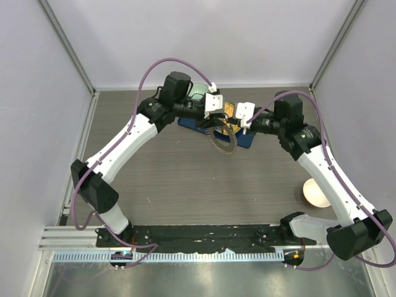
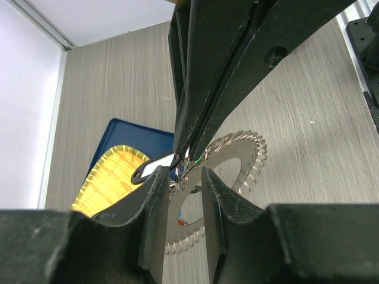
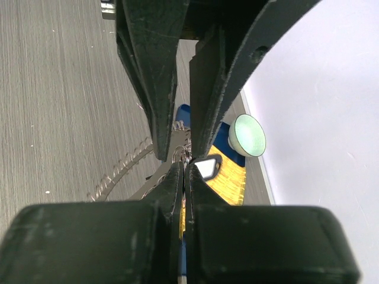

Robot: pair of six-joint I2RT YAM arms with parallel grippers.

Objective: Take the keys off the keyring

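The keyring [image 1: 224,141], a broad, flat grey ring edged with small wire loops [image 2: 251,155], hangs above a blue tray [image 1: 249,141] at the back of the table. My right gripper [image 3: 185,170] is shut on the ring's top edge and enters the left wrist view from above [image 2: 185,155]. My left gripper [image 2: 185,177] stands open, its two fingers either side of the ring and some small wire loops just below that grip, with a clear gap between them. A black tag with a white face [image 2: 155,165] hangs from the same spot. In the right wrist view the ring's looped edge reaches out to the left.
A yellow ribbed dish [image 2: 109,183] lies in the blue tray [image 2: 127,133]. A white bowl with a green inside [image 3: 249,135] stands behind the tray near the back wall. A cream bowl [image 1: 315,193] sits by the right arm. Walls close in the table on three sides.
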